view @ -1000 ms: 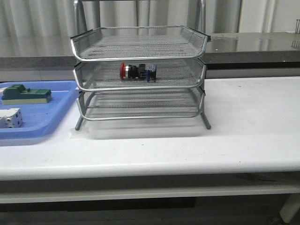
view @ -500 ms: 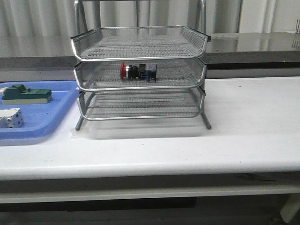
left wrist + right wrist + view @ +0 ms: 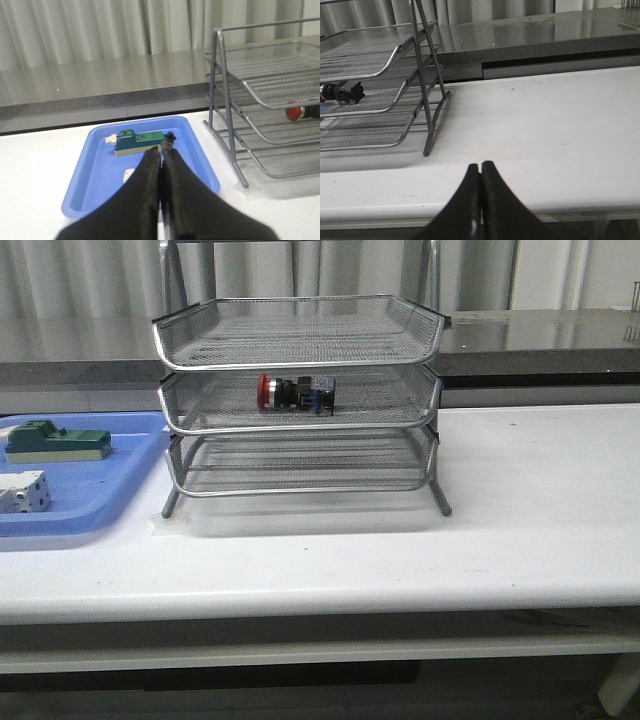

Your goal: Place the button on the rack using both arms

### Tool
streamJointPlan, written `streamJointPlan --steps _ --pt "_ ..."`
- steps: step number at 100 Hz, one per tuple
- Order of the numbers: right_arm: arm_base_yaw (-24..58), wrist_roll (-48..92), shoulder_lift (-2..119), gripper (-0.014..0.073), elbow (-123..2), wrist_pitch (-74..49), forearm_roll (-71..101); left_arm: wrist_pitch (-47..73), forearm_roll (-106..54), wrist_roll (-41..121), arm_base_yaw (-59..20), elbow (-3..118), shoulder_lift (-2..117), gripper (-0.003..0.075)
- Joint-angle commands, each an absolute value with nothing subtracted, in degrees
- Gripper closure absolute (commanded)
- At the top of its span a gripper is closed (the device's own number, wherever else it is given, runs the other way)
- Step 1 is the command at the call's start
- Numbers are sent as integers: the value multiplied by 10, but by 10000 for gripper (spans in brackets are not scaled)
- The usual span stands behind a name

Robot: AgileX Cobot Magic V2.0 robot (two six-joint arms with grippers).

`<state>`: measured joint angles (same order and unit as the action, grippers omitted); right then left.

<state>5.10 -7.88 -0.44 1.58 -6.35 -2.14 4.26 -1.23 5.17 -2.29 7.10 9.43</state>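
Note:
The button (image 3: 295, 392) lies on its side on the middle tier of the wire-mesh rack (image 3: 300, 340), red head to the left. The left wrist view shows that red head (image 3: 294, 111) inside the rack (image 3: 280, 95); the right wrist view shows the button (image 3: 342, 92) on the rack's (image 3: 370, 65) middle shelf. My left gripper (image 3: 162, 151) is shut and empty, above the blue tray, well away from the rack. My right gripper (image 3: 480, 165) is shut and empty over the table's front edge, to the right of the rack. No arm shows in the front view.
A blue plastic tray (image 3: 120, 475) sits left of the rack, holding a green block (image 3: 55, 442) and a white block (image 3: 22, 491). The left wrist view shows the tray (image 3: 200, 160) and green block (image 3: 140, 142). Bare white tabletop (image 3: 540, 490) stretches right of the rack.

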Motion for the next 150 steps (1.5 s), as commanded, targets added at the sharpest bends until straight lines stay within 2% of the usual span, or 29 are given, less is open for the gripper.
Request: streamJointPlan --steps 1,19,48,66,150 --pt "47 -73 -17 650 6 -14 -23 30 9 16 -7 71 61 741" --pt "47 -73 -17 650 6 -14 -23 67 19 -7 -3 37 -26 741" --pt "47 -73 -17 650 6 -15 -23 77 47 -62 -3 10 -22 741" --pt "47 -73 -17 650 6 -15 -23 6 47 -62 -3 -28 -22 741" --pt "47 -73 -17 650 6 -15 -23 0 46 -62 -4 -27 -22 741"
